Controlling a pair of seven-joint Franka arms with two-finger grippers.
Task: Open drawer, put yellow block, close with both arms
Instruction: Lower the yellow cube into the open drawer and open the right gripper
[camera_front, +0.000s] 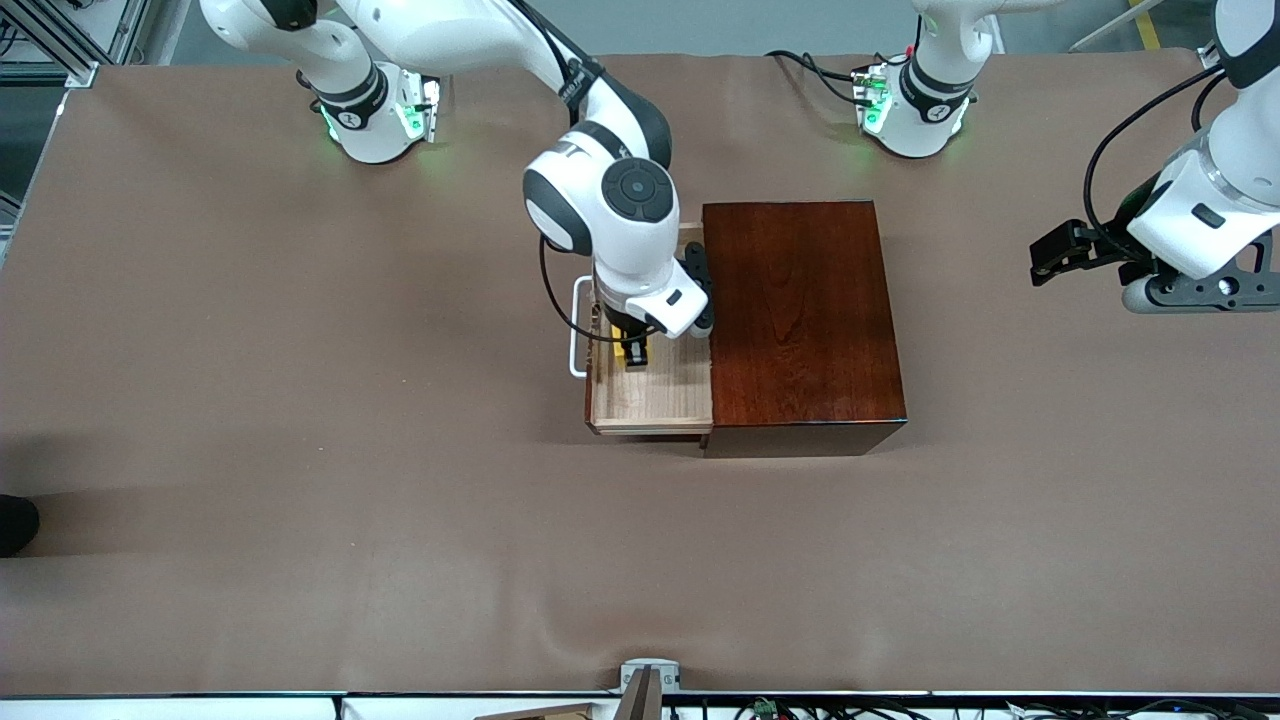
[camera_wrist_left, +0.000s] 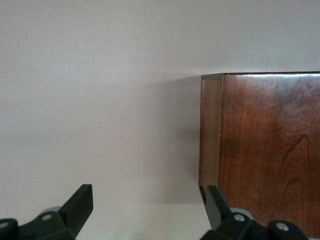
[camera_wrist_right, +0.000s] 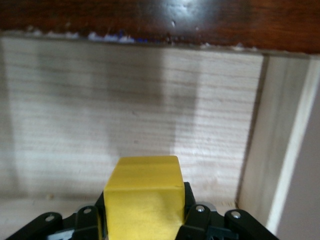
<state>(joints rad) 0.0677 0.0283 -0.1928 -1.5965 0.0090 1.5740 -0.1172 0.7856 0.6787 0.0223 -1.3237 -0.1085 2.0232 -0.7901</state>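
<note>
Your yellow block (camera_wrist_right: 142, 197) sits pinched in the right claw (camera_front: 634, 352), low inside the pulled-out drawer (camera_front: 655, 395), ready for release onto its floor. The left claw (camera_front: 1075, 250) hangs wide over the table (camera_front: 300, 400), waiting near the wooden box (camera_front: 800, 310).

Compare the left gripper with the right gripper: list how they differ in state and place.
The right gripper is shut on the yellow block; the left gripper is open and holds nothing. The right gripper is over the pulled-out drawer; the left gripper waits at the left arm's end of the table, beside the wooden box. Both are black two-finger grippers on white arms.
</note>
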